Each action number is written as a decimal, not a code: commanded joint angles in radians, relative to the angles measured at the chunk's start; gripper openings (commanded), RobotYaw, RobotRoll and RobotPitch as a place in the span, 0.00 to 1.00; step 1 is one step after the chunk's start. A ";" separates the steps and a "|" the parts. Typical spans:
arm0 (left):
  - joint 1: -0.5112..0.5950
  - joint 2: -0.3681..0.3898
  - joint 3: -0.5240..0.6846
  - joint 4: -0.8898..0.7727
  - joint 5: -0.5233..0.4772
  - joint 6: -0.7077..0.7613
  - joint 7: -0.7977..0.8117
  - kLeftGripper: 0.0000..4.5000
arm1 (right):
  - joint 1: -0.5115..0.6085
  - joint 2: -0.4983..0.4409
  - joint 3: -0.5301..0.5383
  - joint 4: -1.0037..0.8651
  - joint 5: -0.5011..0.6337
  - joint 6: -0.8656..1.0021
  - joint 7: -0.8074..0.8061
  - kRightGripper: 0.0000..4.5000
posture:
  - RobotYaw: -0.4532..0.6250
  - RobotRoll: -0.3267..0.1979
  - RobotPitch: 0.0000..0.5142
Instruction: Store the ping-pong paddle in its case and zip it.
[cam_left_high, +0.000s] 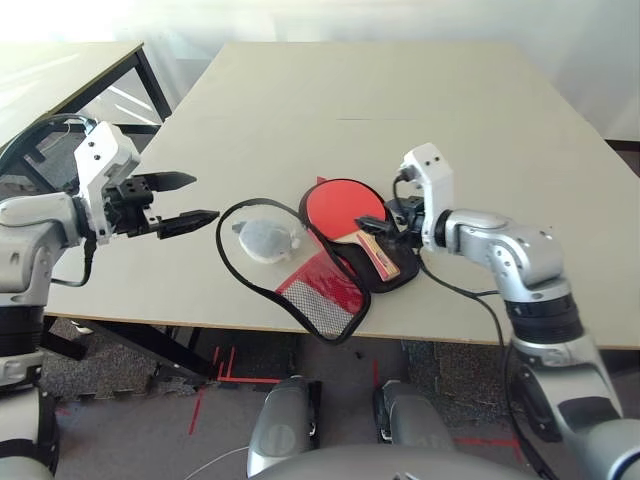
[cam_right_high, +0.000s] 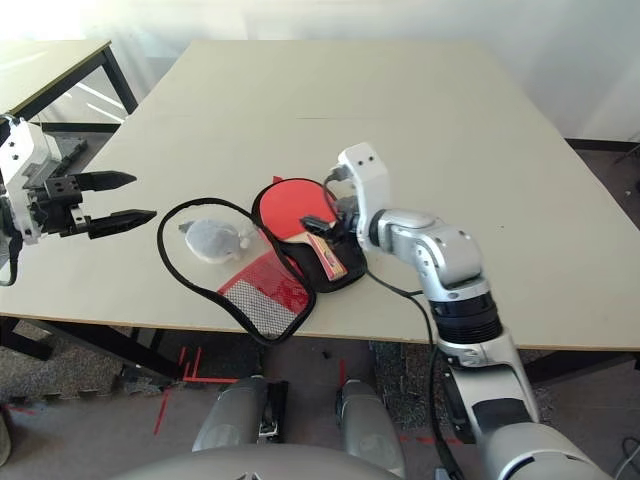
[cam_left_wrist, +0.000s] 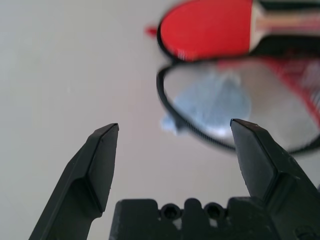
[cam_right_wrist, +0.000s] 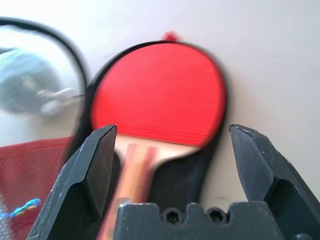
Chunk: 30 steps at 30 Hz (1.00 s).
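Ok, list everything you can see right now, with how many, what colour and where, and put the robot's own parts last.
Table: one, beige, carries everything below.
Second table: one, beige top with black frame, far left.
Paddle: one, red face, wooden handle striped red and light tan, lying on the black half of the case, near the front edge.
Case: one, unzipped and spread open, black half under the paddle, red mesh half toward the front edge, black zipper edge looping left.
Plush whale: one, grey, inside the zipper loop, left of the paddle.
Left hand: one, black fingers, open, above the table's left edge, apart from the case.
Right hand: one, black fingers, open, over the paddle handle.
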<state>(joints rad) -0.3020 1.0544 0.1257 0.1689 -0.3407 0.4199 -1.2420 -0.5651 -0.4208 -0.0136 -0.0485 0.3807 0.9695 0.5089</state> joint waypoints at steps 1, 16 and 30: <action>0.028 0.017 -0.074 -0.024 0.041 0.010 -0.040 1.00 | -0.030 -0.039 -0.052 0.066 -0.018 -0.070 0.002 0.99 | 0.54 0.62 0.05; -0.116 -0.250 -0.164 -0.157 -0.037 0.168 0.028 1.00 | 0.063 -0.074 -0.079 0.045 -0.019 -0.080 -0.012 0.99 | 0.49 0.62 0.04; -0.453 -0.673 -0.186 0.151 0.084 -0.144 0.363 1.00 | 0.158 0.009 -0.119 0.034 0.067 -0.012 -0.006 0.99 | 0.47 0.62 0.06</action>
<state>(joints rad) -0.7399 0.3918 -0.0447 0.2678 -0.2873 0.3188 -0.8974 -0.4245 -0.4133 -0.1043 -0.0035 0.4273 0.9384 0.5039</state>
